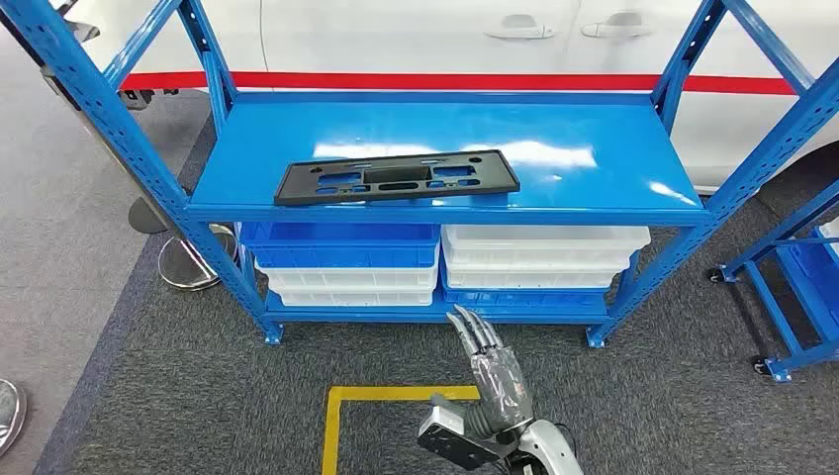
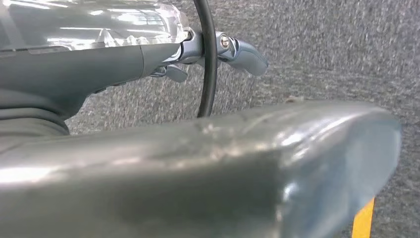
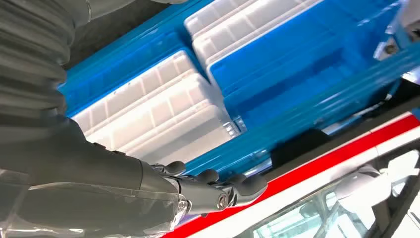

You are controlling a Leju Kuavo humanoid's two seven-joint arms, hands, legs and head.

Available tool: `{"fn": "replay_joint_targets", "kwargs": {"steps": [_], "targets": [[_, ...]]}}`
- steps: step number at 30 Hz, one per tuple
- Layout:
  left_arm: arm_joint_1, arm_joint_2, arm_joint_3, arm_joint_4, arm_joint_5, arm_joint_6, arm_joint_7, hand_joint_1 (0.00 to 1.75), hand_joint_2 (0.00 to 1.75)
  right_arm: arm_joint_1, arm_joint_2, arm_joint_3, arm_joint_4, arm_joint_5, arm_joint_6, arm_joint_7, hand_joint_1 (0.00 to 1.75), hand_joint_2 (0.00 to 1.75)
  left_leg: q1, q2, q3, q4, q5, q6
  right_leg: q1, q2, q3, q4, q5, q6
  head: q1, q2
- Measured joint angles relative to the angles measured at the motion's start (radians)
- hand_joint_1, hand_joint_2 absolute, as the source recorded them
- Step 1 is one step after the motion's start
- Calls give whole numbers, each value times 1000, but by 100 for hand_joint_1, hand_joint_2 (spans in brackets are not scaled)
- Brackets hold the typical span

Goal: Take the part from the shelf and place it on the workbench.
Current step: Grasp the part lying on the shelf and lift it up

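The black part (image 1: pixel 397 177) lies flat near the front edge of the blue shelf (image 1: pixel 594 148), left of middle. The right hand (image 1: pixel 492 368) is well below it, released, fingers straight, grasping nothing.

The left hand (image 2: pixel 218 49) is over carpet; I cannot tell its state.

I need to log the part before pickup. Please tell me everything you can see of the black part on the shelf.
The black part is a long, flat, rectangular frame that looks like matte plastic, with several cut-out openings along it. It lies flat on the blue shelf, near the front edge and left of centre, slightly skewed. Nothing but the shelf touches it; the right hand is well below, fingers extended.
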Motion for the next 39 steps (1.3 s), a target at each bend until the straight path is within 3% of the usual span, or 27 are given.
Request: {"fn": "replay_joint_targets", "kwargs": {"steps": [3,6,7,8,9,11,12,14,17,19,22,24,25,26,28,29,30,32,33,35,36,37,39], "targets": [[-4,1,3,0,-9,-9,0,0,0,-23,1,36,11,46,-12,45,0,175,1,0,-12,29,-20,-13,-10,-2,7,-14,4,-12,0,0],[-8,2,14,0,-22,-26,-1,0,0,-45,15,69,29,120,-33,91,0,175,9,1,-99,202,-95,-28,-12,-3,15,-20,-4,-24,-1,0],[-7,3,20,0,-27,-33,-2,0,0,-46,27,69,36,146,-41,94,0,175,12,1,-131,258,-109,-32,-12,-4,18,-20,-7,-24,-1,0],[-6,3,25,1,-32,-42,-3,0,0,-46,41,64,44,172,-49,92,0,175,14,1,-148,285,-105,-35,-12,-4,23,-19,-12,-22,-1,0],[-6,4,31,1,-37,-50,-4,0,0,-46,57,58,51,197,-58,85,0,175,17,1,-145,270,-81,-37,-13,-3,31,-19,-17,-20,-1,0],[-7,4,41,1,-47,-66,-9,0,0,-46,89,43,64,242,-75,63,0,175,20,2,-89,148,-4,-37,-16,-3,51,-18,-32,-13,-1,0],[-8,4,46,1,-52,-73,-11,0,0,-48,107,33,70,260,-83,48,0,175,19,3,-57,83,17,-36,-15,-3,60,-18,-40,-7,-1,0],[-12,4,56,2,-61,-87,-14,0,0,-51,143,10,81,291,-98,12,0,175,14,4,-21,15,14,-25,-13,-3,68,-22,-50,6,-1,0],[-12,4,69,2,-77,-107,-18,0,0,-54,194,-26,93,328,-116,-51,0,175,12,0,-1,-6,-8,0,-13,-2,76,-11,-45,24,0,0],[-13,4,78,2,-90,-120,-20,0,0,-60,226,-50,100,351,-130,-98,0,175,13,-2,28,-18,-17,15,-15,-2,43,58,-50,30,0,0],[-18,5,95,2,-114,-141,-22,0,0,-70,271,-92,117,380,-152,-168,0,175,11,-3,67,-32,-38,26,-12,-1,-96,235,-103,30,1,0],[-18,6,109,2,-132,-152,-21,0,0,-73,292,-118,132,396,-163,-206,0,175,6,-8,103,-41,-60,26,-9,-1,-164,267,-132,26,1,0],[-18,6,115,2,-142,-157,-20,0,0,-75,299,-128,138,403,-168,-220,0,175,3,-10,125,-44,-73,25,-6,-1,-178,242,-125,20,1,0],[-18,7,119,2,-151,-162,-19,0,0,-77,304,-137,143,409,-173,-231,0,175,0,-12,147,-47,-88,25,-1,-1,-182,194,-89,9,1,0],[-20,4,127,5,-165,-169,-15,0,0,-80,310,-149,154,416,-178,-241,0,175,-6,-14,184,-48,-122,23,18,5,-179,75,52,-20,1,0],[-23,3,129,6,-170,-170,-13,0,0,-80,313,-154,158,418,-179,-243,0,175,-9,-16,201,-52,-141,21,28,11,-175,36,109,-30,0,0],[-25,2,130,7,-172,-171,-12,0,0,-81,318,-157,162,419,-180,-243,0,175,-11,-18,219,-50,-153,18,34,18,-168,13,141,-36,0,0],[-33,6,133,7,-175,-171,-10,0,0,-88,327,-162,163,419,-183,-244,0,175,-14,-19,237,-24,-147,12,33,24,-137,8,125,-42,0,0],[-37,7,134,7,-176,-171,-11,0,0,-91,331,-164,164,419,-185,-244,0,175,-14,-17,228,20,-128,8,29,22,-117,4,113,-46,0,0],[-43,9,138,7,-180,-170,-11,0,0,-94,335,-165,166,419,-186,-245,0,175,-9,-10,162,142,-120,-5,23,17,-80,-3,93,-56,1,0],[-44,9,140,7,-183,-169,-11,0,0,-94,335,-166,168,418,-186,-244,0,175,-5,-8,118,198,-145,-13,21,16,-65,-4,81,-59,1,0],[-44,11,142,7,-187,-168,-10,0,0,-94,335,-166,170,417,-186,-243,0,175,-1,-6,76,233,-190,-19,19,16,-51,-5,69,-60,0,0],[-42,14,145,7,-196,-168,-12,0,0,-94,334,-166,173,416,-186,-237,0,175,6,-4,16,238,-273,-28,15,21,-23,-6,44,-57,0,0]]}}
